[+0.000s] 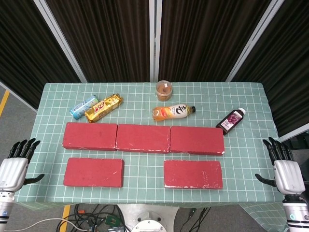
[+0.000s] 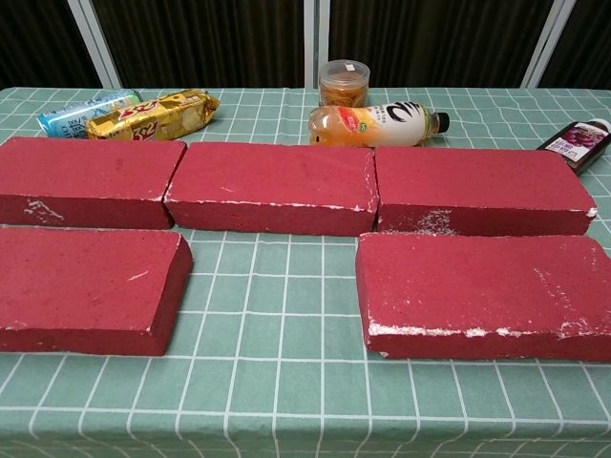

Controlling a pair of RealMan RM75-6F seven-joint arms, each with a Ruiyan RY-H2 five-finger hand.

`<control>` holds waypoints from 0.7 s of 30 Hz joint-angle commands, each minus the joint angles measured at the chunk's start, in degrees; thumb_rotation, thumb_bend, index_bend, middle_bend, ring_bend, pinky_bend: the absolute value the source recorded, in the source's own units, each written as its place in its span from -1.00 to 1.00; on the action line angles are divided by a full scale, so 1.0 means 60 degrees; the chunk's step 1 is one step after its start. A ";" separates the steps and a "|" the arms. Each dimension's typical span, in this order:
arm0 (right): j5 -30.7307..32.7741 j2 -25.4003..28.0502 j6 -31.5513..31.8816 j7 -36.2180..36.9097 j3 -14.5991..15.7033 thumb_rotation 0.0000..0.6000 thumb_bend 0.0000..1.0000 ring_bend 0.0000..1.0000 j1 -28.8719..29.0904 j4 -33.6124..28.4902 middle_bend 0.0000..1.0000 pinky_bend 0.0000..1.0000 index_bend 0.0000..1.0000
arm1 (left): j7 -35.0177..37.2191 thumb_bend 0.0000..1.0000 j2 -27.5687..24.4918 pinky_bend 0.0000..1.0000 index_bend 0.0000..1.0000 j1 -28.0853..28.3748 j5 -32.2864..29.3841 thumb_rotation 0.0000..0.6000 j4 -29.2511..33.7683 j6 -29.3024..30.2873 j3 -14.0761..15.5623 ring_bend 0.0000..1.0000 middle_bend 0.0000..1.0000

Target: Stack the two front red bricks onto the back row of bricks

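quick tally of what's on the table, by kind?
Red bricks: 5 — back row of 3, front 2
Bottles: 2 — orange, dark
Snack packs: 2 — gold, blue
Cup: 1
Total: 10

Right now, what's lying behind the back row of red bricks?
Behind the back row of bricks lie a blue packet, a gold snack bar, an orange drink bottle, a small lidded tub and a dark juice bottle. Nothing there is covered.
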State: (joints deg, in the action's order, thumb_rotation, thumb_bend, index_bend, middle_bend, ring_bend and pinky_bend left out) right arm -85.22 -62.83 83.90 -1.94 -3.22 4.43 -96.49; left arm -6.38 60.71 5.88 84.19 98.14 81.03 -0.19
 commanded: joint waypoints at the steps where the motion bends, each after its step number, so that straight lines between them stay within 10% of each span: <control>1: 0.0034 0.0019 -0.0021 -0.0044 -0.0023 1.00 -1.00 -1.00 0.0013 -0.0059 -1.00 -1.00 -1.00 | 0.0073 -1.00 -0.0020 -0.91 -0.86 0.0050 0.0046 1.00 0.0141 -0.0126 0.0049 -1.00 -0.95; 21: 0.0603 0.0571 -0.0527 0.0042 -0.0642 1.00 -1.00 -1.00 0.0524 -0.0260 -1.00 -1.00 -1.00 | -0.1618 -1.00 0.0493 -0.92 -0.90 0.1652 -0.0773 1.00 0.3202 -0.2693 -0.0039 -1.00 -0.92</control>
State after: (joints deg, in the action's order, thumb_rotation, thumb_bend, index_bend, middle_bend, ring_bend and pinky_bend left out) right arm -81.97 -59.74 81.17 -1.29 -6.82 7.22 -98.17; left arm -13.18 62.26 14.45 82.99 113.88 66.65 0.35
